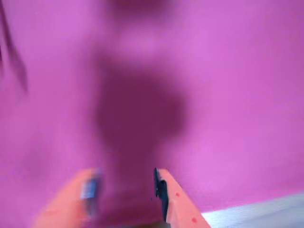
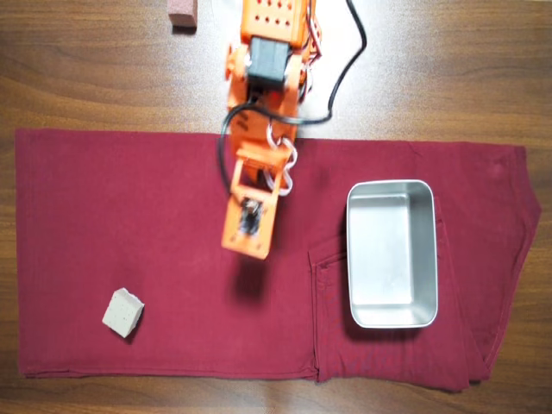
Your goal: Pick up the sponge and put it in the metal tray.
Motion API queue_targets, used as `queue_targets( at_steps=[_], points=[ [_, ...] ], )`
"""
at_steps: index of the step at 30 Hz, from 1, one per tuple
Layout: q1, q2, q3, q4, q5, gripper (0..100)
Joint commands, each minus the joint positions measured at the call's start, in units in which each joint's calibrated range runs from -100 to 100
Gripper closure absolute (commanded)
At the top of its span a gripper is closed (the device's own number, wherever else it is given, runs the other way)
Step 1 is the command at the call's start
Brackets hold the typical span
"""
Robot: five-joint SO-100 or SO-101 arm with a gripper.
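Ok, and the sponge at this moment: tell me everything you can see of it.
The sponge shows only in the overhead view: a small pale beige-grey, cube-like block with a matte look, turned at a slight angle. It lies on the dark red cloth near its lower left corner, nothing else touching it, far from the gripper and the metal tray.

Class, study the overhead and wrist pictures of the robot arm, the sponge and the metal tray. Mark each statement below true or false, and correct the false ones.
1. The sponge lies inside the metal tray. False: it lies on the red cloth, far left of the tray in the overhead view.
2. The tray is empty. True.
3. The claw holds the sponge. False: nothing is between its fingers in the wrist view.
4. A reddish-brown block sits on bare wood. True.
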Motion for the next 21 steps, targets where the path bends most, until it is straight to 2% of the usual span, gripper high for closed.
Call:
queue_targets(
  at_steps=[1,2,5,10,13,18,21],
  points=[
    [12.93,21.37,-25.47,-0.94,3.17,73],
    [16.96,29.54,-34.03,-0.57,3.96,69],
    [26.84,54.31,-62.34,0.63,3.13,66],
    [34.13,82.27,-97.66,6.44,2.88,63],
    [35.29,89.81,-106.58,1.28,2.74,62],
    [33.65,94.08,-107.40,-3.98,2.64,59],
    [33.27,96.03,-107.40,-3.43,1.95,58]
  ],
)
